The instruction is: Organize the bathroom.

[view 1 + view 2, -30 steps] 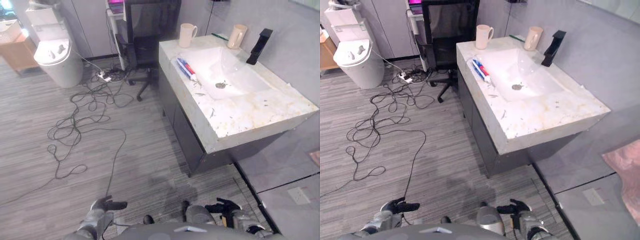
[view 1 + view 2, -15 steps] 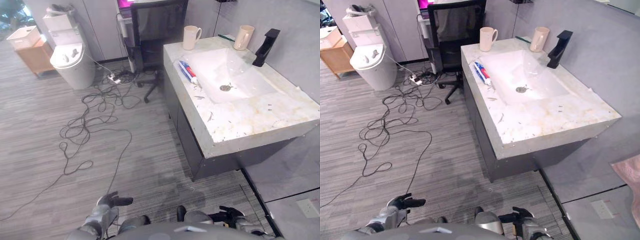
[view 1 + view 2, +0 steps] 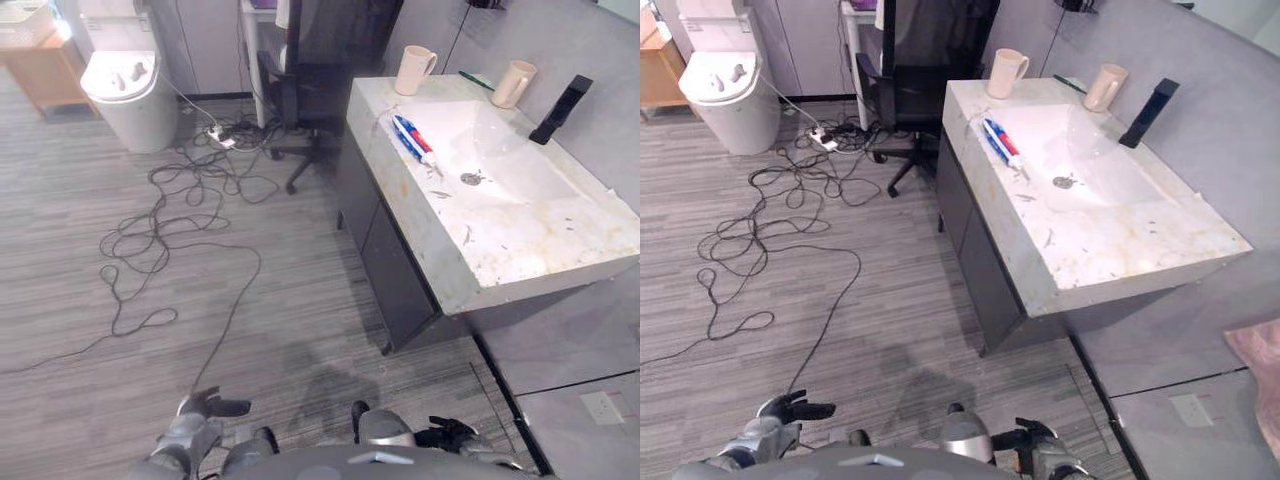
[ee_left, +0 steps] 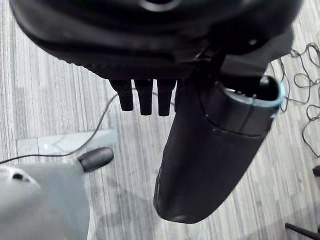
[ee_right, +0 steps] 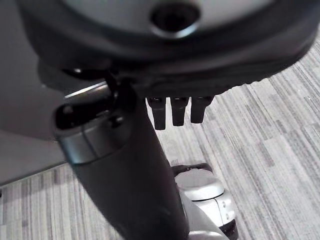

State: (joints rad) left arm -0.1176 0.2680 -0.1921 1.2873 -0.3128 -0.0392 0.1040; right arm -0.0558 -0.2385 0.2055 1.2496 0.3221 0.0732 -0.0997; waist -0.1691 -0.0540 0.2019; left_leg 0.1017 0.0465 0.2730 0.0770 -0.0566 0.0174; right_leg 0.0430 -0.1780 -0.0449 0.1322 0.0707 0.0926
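While I stand well back from the pale marbled stone sink worktop (image 3: 520,235), I list what it carries, each placed against its white basin (image 3: 500,165).

- Blue, red and white toothpaste tube (image 3: 411,138): flat on the rim at the basin's left edge, toward the worktop's far left corner.
- Cream mug with handle (image 3: 411,70): upright at the far left corner, apart from the tube.
- Second cream mug (image 3: 514,84): upright behind the basin, beside a thin dark green item I take for a toothbrush (image 3: 476,78).
- Black angular tap (image 3: 558,108): at the basin's far right.
- Left hand (image 3: 205,408): low over the grey striped floor, fingers loosely spread, holding nothing.
- Right hand (image 3: 447,435): low, likewise relaxed and empty.

Risks, as I judge them: black cables (image 3: 165,225) loop across the floor left of the worktop, so a step could snag them; a black office chair (image 3: 300,90) crowds the far left corner; a reach across could tip a mug into the basin.
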